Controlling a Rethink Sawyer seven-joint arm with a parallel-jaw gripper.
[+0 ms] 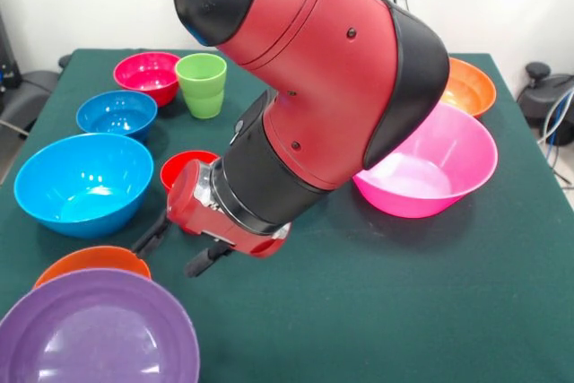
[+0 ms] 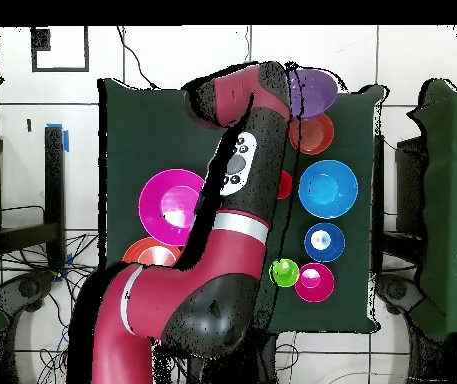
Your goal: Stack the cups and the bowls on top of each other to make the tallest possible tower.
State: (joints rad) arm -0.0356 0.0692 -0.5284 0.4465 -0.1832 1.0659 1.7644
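While low over the table (image 1: pixel 377 284); gripper (image 1: pixel 177 246) fingers spread, empty; red cup (image 1: pixel 186 168) just behind.

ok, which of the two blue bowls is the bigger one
The light blue bowl, the one nearer the purple bowl. The smaller, darker blue bowl sits beyond it, beside the magenta bowl and green cup.

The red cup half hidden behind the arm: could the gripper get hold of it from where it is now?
Probably yes. The gripper hangs low just in front of the red cup. The large blue bowl sits close beside, so it has little room.
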